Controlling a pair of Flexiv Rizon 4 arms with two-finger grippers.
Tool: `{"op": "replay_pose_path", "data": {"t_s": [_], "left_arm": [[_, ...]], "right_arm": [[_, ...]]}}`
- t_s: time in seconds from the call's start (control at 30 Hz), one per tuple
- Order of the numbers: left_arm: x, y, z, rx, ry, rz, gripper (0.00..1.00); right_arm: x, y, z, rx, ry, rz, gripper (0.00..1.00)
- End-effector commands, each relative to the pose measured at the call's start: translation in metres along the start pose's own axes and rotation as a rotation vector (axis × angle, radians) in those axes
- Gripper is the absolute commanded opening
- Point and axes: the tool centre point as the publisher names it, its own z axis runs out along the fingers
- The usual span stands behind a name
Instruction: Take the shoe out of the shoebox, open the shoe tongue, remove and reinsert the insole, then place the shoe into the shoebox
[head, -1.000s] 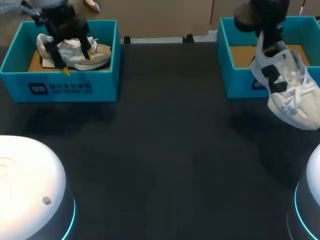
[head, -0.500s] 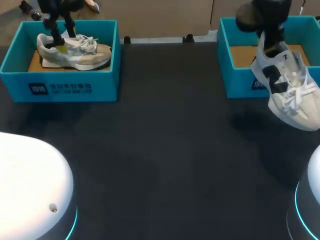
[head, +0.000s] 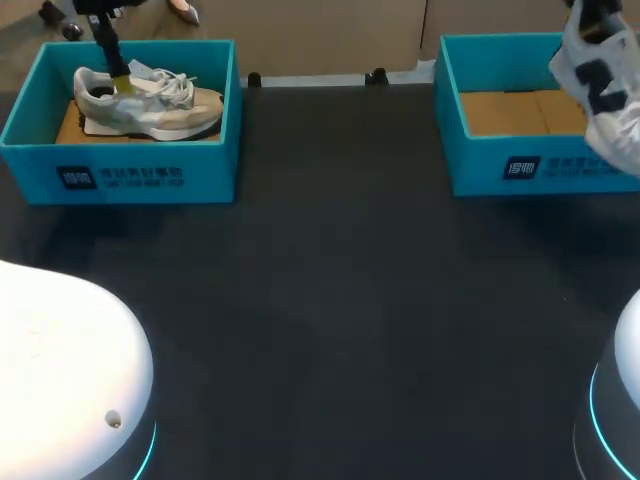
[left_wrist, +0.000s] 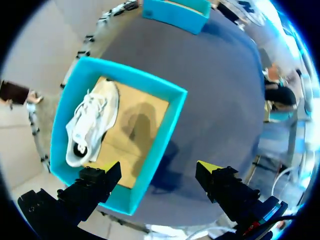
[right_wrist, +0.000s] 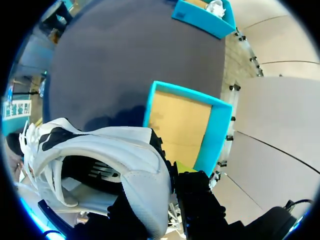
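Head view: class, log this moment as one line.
left gripper: open, over left box with grey shoe | right gripper: shut on white shoe, aloft near right box

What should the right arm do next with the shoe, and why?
Probably lower the shoe onto the table in front of its box. The right pincer holds it by the heel in the air above the box, and the tongue and insole work likely needs it resting. The left pincer hangs open over the other box.
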Motion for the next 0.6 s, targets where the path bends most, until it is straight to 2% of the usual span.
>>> {"op": "replay_pose_path", "data": {"t_s": [0.03, 0.33, 0.47, 0.53, 0.6], "left_arm": [[0.008, 0.000, 0.001, -0.085, -0.193, -0.824, 1.00], [0.006, 0.003, 0.002, -0.090, -0.174, -0.869, 1.00], [-0.011, 0.014, 0.006, -0.102, -0.101, -1.074, 1.00], [-0.017, 0.021, 0.009, -0.093, -0.092, -1.120, 1.00], [-0.025, 0.026, 0.010, -0.082, -0.068, -1.155, 1.00]], "right_arm": [[-0.018, -0.011, 0.003, -0.024, 0.034, -0.013, 0.00], [-0.018, -0.011, 0.003, -0.024, 0.034, -0.013, 0.00], [-0.022, -0.011, 0.011, -0.018, 0.045, -0.008, 0.00], [-0.029, -0.018, 0.013, -0.034, 0.030, 0.012, 0.00], [-0.041, -0.029, 0.012, -0.010, 0.015, 0.025, 0.00]]}}
